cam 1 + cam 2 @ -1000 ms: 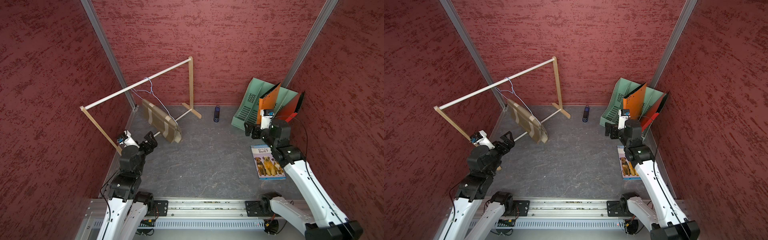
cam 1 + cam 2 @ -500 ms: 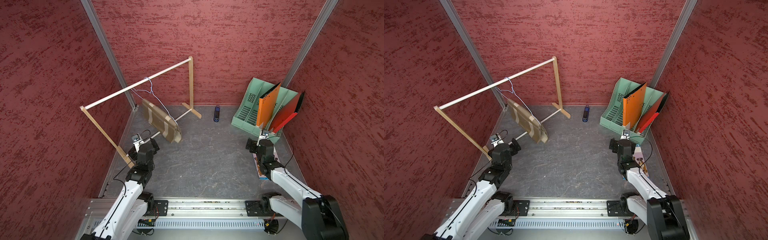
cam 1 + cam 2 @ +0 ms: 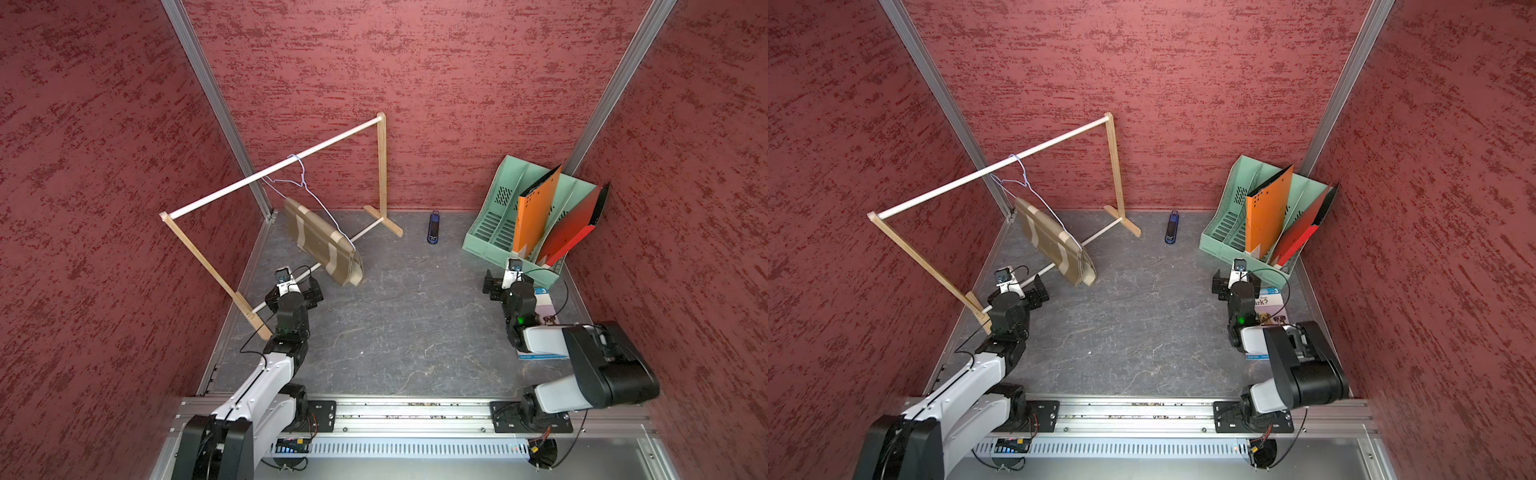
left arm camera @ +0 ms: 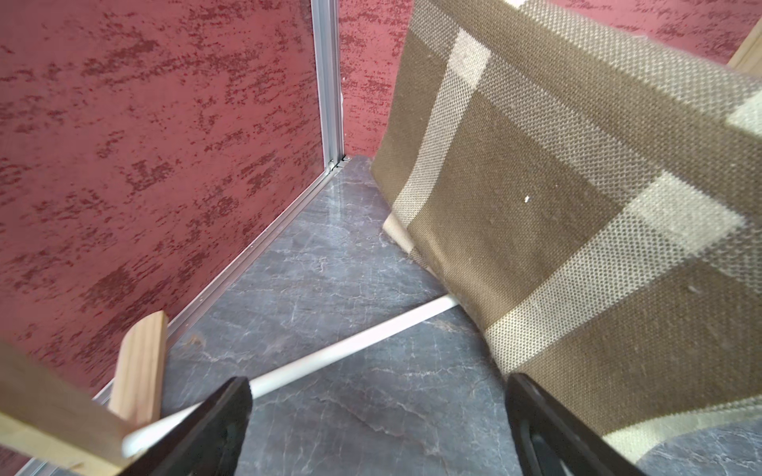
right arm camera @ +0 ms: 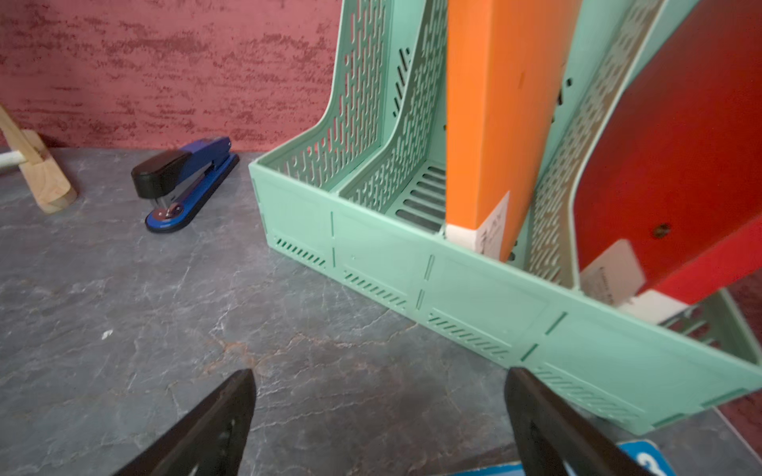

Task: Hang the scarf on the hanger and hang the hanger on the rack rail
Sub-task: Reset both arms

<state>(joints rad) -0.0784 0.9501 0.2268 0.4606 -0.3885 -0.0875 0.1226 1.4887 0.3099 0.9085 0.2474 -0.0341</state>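
Scarf [image 3: 322, 239] hangs on the hanger [image 3: 308, 192], draped over its lower wire as a flat folded panel. The long axis runs along the hanger, diagonal from the back-left corner toward floor centre, with the front end lower, and it crosses the line of the rack [image 3: 380, 166] rods. The hanger hook sits on the top rod. The scarf's low front corner hangs by the rack's bottom rod.

Left gripper [image 3: 294, 291] is near that corner, on its near-left side, jaws spread wide and holding nothing. In the left wrist view cloth is right beside 1 finger [image 4: 536, 432]; can't tell if they touch.

Right gripper [image 3: 509, 286] is well apart from the scarf, by the green file holder [image 3: 478, 248] and over the book [image 3: 545, 305], jaws spread, empty.
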